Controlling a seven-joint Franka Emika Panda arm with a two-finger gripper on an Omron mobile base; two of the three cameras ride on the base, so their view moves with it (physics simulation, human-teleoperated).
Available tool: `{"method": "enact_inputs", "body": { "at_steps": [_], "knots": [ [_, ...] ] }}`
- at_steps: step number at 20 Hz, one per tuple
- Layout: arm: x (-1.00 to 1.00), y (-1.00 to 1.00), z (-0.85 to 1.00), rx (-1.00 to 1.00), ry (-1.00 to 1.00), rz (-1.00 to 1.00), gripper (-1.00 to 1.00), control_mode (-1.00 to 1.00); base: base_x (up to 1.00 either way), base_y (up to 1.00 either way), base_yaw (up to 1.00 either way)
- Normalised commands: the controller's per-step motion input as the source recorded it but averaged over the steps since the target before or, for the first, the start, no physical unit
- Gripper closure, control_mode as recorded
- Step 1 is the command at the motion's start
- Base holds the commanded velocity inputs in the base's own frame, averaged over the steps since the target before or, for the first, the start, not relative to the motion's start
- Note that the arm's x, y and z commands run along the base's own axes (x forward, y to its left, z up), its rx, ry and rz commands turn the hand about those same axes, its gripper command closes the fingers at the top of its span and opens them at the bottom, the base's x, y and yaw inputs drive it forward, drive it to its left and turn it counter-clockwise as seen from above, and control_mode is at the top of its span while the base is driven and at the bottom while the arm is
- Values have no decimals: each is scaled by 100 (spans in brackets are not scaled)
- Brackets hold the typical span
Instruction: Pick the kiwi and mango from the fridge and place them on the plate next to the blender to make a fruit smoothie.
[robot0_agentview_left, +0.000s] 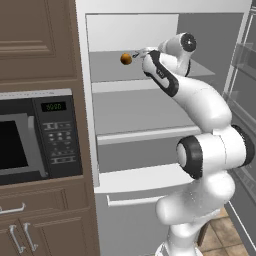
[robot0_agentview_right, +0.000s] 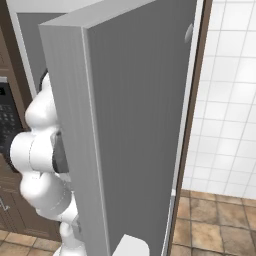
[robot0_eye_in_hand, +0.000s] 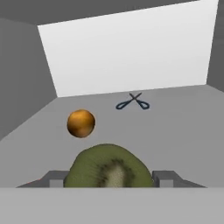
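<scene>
The kiwi (robot0_eye_in_hand: 108, 168), olive-green with a pale core, sits between my gripper's (robot0_eye_in_hand: 109, 180) two dark fingertips (robot0_eye_in_hand: 54, 178), and the gripper is shut on it. The mango (robot0_eye_in_hand: 81, 123), a round orange fruit, lies a little further in on the same grey fridge shelf (robot0_eye_in_hand: 175, 131), left of the kiwi. In the left base view my gripper (robot0_agentview_left: 140, 54) reaches into the fridge's (robot0_agentview_left: 150, 115) top shelf, just right of the mango (robot0_agentview_left: 126, 59). The plate and the blender are out of view.
Small blue-handled scissors (robot0_eye_in_hand: 133, 102) lie at the back of the shelf. The open fridge door (robot0_agentview_right: 140, 125) stands close on my right. A black-fronted microwave (robot0_agentview_left: 40, 135) sits in brown cabinets left of the fridge. Lower shelves and a drawer front (robot0_agentview_left: 140, 200) are beneath.
</scene>
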Motion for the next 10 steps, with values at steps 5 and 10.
{"method": "enact_inputs", "body": {
  "at_steps": [5,10],
  "knots": [
    [-100,0,92,0,0,0,100,-100,0,0,0],
    [-100,0,70,0,19,0,100,-100,0,0,0]
  ]
}}
